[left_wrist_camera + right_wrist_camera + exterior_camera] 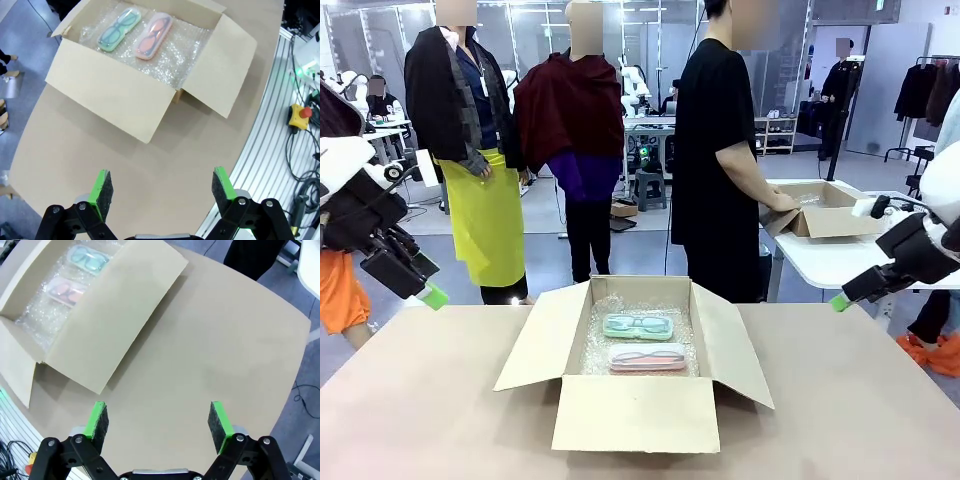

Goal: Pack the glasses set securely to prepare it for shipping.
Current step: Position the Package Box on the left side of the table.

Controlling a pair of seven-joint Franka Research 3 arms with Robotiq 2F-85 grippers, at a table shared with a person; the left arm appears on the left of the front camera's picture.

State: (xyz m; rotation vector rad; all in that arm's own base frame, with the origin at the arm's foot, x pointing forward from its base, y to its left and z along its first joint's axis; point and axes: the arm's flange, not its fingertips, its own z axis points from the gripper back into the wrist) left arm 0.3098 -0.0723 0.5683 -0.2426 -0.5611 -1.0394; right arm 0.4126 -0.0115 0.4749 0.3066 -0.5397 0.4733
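Observation:
An open cardboard box (635, 412) sits mid-table, lined with bubble wrap (595, 345). Inside lie the mint green glasses case (638, 326) and, nearer me, the pale pink glasses case (647, 358), side by side. The left wrist view shows the green case (118, 29) and the pink case (154, 35) from above. From the right wrist, the green case (89, 259) and pink case (66, 291) peek past a flap. My left gripper (418, 283) hangs open above the table's left edge. My right gripper (850, 290) is raised at the right, open (158, 421) over bare table.
A person in black stands at the far side with hands on another cardboard box (825, 212) on a white table. The brown tabletop (430, 400) is bare around the box. Its four flaps are spread outward. A red stop button (300, 115) and cables lie beside the table.

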